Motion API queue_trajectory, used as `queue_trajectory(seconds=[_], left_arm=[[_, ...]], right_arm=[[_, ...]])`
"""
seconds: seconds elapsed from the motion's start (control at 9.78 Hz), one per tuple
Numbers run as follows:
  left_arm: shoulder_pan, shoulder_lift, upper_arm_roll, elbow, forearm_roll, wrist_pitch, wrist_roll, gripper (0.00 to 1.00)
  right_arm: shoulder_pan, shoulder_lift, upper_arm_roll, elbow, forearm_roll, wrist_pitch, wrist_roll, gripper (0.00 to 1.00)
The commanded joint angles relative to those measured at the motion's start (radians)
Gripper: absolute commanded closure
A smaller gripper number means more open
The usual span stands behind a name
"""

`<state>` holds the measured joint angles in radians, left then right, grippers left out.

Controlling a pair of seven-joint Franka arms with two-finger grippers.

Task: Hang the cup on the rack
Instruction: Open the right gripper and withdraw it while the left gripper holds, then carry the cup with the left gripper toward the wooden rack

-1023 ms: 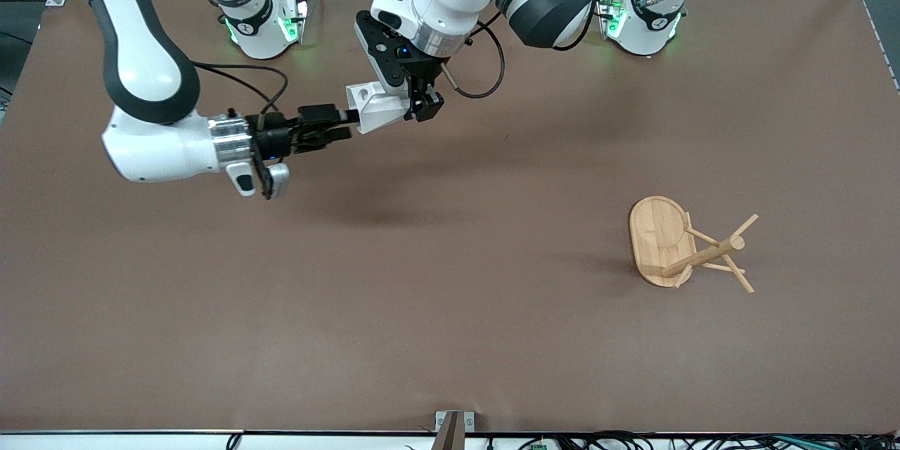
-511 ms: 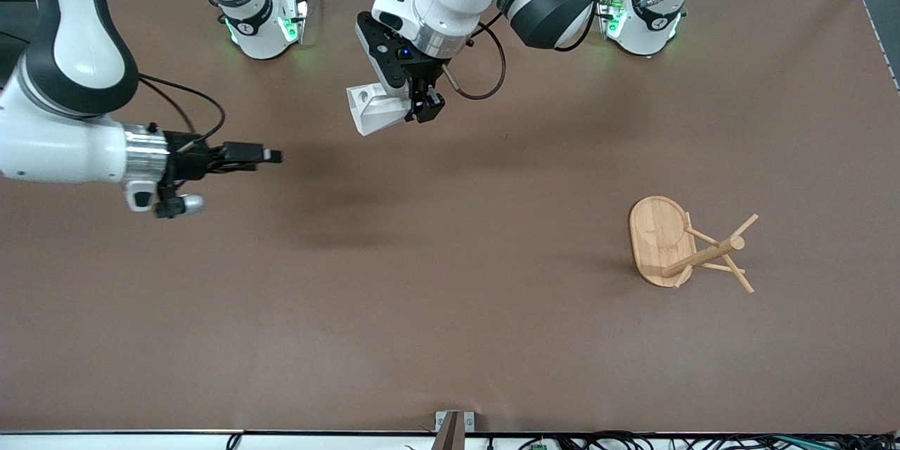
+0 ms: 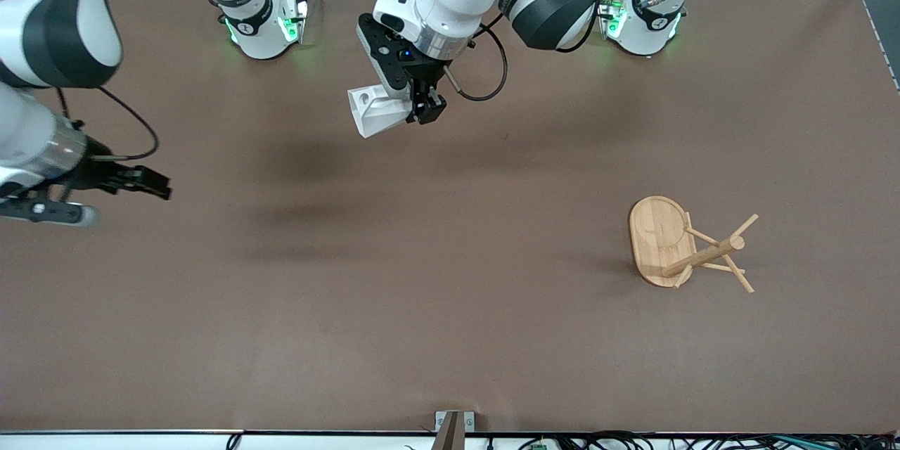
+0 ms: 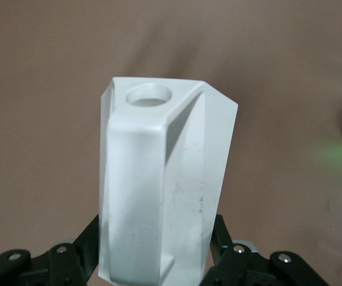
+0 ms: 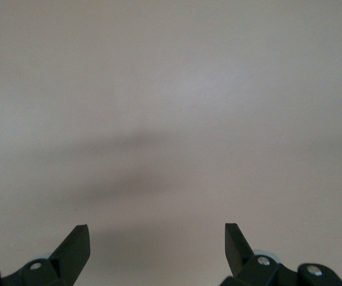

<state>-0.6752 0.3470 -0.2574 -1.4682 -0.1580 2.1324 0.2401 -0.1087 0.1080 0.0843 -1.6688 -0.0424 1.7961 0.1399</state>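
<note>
White faceted cup (image 3: 373, 110) hangs above the brown table (image 3: 450, 337) near the robots' bases, clenched in the left pincer (image 3: 419, 107). Bamboo rack (image 3: 685, 246) stands well apart, toward the left arm's end. Right pincer (image 3: 151, 186) is over the opposite end, its arm cut off at the frame edge.

Left wrist: cup (image 4: 162, 185) is in the middle of the view; fingers show on both sides.

Right wrist: pincer (image 5: 157, 238) spread wide, grasping nothing; only the fingertips (image 5: 75, 244) show.
</note>
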Motion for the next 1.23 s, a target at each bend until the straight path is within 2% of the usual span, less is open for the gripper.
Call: queue_trajectory(seconds=[0.0,0.2,0.31,0.41,0.92,1.12], left_arm=[[0.005,0.015,0.000,-0.009,0.000,0.009,0.028,1.00],[0.006,0.003,0.003,-0.010,0.000,0.009,0.018,1.00],[0.008,0.001,0.006,-0.009,0.000,0.012,0.013,1.00],[0.009,0.001,0.004,-0.010,0.000,0.049,0.012,1.00],[0.034,0.007,0.010,-0.023,-0.002,0.087,0.010,1.00],[0.075,0.009,0.010,-0.065,0.000,0.135,0.011,1.00]], right_arm=[[0.007,-0.019,-0.069,0.129,-0.017,-0.137,-0.020,0.00],[0.041,-0.030,-0.130,0.242,-0.017,-0.289,-0.043,0.00],[0.064,-0.056,-0.162,0.270,-0.016,-0.370,-0.054,0.00],[0.069,-0.100,-0.164,0.259,-0.013,-0.404,-0.062,0.00],[0.072,-0.117,-0.161,0.227,-0.010,-0.377,-0.062,0.00],[0.076,-0.116,-0.161,0.227,-0.010,-0.370,-0.065,0.00]])
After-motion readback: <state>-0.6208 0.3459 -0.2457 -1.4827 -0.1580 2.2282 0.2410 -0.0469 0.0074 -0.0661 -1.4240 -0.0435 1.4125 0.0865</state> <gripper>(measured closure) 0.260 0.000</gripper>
